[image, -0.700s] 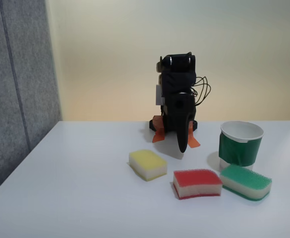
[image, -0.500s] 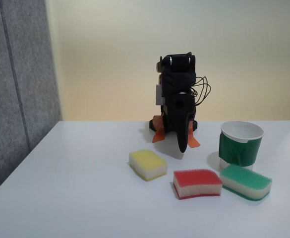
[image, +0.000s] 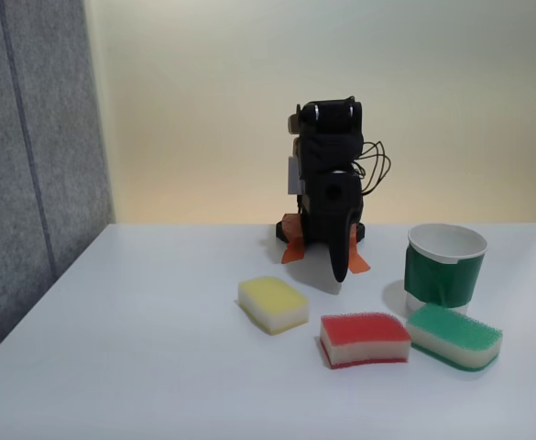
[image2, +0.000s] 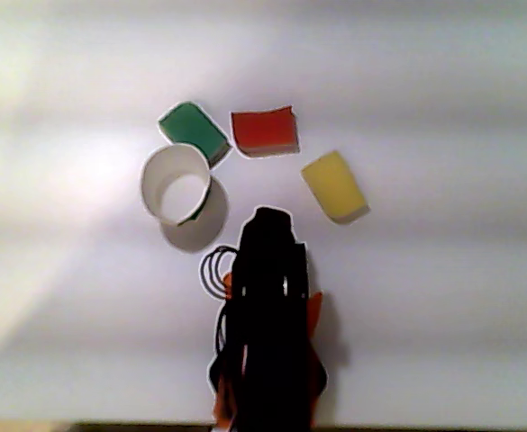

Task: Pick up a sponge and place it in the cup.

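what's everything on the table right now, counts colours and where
sponge: 1, red top over white foam, front middle in the fixed view, between the other two
yellow-topped sponge: 1, left of the red one
green-topped sponge: 1, right of the red one, just in front of the cup
cup: 1, white with green band, upright, nothing visible inside
table: 1, white
arm: 1, black, folded at the back
gripper: 1, black, pointing down, looks shut
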You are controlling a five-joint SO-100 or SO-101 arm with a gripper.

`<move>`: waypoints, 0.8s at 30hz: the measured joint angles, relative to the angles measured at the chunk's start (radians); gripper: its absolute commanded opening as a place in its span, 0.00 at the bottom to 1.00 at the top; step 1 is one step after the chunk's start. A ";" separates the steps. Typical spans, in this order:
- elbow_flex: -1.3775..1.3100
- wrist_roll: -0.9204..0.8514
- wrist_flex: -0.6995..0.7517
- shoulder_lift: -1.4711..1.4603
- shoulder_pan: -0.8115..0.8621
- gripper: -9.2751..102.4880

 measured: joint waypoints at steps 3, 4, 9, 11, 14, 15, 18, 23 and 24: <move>0.000 0.000 0.000 0.000 0.000 0.14; 0.000 0.000 0.000 0.000 0.000 0.15; 0.000 0.000 0.000 0.000 0.000 0.16; 0.000 0.000 0.000 0.000 0.000 0.16; 0.000 0.000 0.000 0.000 0.000 0.15; 0.000 0.000 0.000 0.000 0.000 0.15; 0.000 0.000 0.000 0.000 0.000 0.15; 0.000 0.002 0.000 0.000 0.000 0.08; 0.000 0.014 0.000 0.000 -0.005 0.08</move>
